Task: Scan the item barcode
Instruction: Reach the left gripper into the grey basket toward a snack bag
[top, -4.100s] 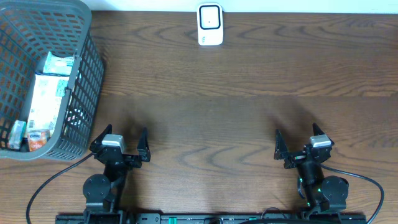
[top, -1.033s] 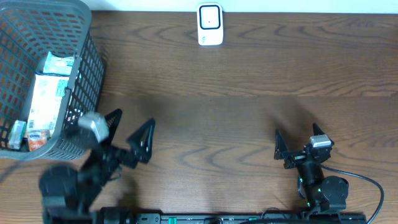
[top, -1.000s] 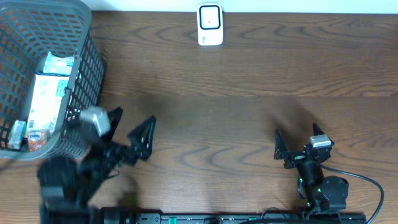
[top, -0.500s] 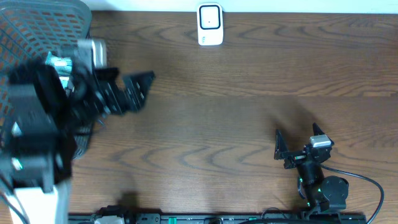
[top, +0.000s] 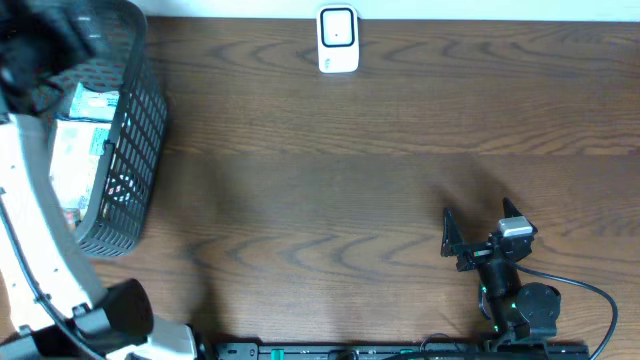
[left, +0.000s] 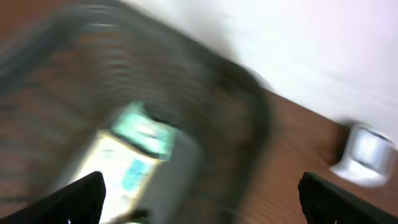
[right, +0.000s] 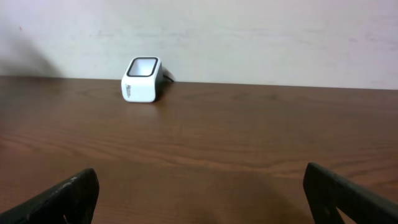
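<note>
Overhead, basket: A grey mesh basket (top: 130, 130) stands at the far left corner of the wooden table (top: 350, 170).
Overhead, carton: A pale carton (top: 75, 155) lies inside the basket, with a green-and-white pack (top: 95, 100) just beyond it on the far side.
Overhead, scanner: A small white scanner (top: 338, 40) sits at the far edge of the table, near the middle and well apart from the basket.
Overhead, left arm: The white left arm (top: 40, 250) reaches up the left edge and across the basket's near-left side. Its dark end is a blur over the far rim.
Overhead, right gripper: The right gripper (top: 478, 212) rests low at the near right of the table, its two fingers spread wide with nothing between them.
Left wrist, left gripper: The left gripper (left: 202, 199) shows only two dark fingertips (left: 84, 196) in the lower corners, set far apart and gripping nothing.
Left wrist, contents: The picture is badly blurred. The basket fills the left and centre, with the carton and green pack inside, and the scanner shows at the far right.
Right wrist, scanner: The scanner stands far and to the left on the bare wood, against a pale wall (right: 249, 37).
Right wrist, jaws: Two dark fingertips (right: 68, 196) sit in the lower corners, wide apart and empty.
</note>
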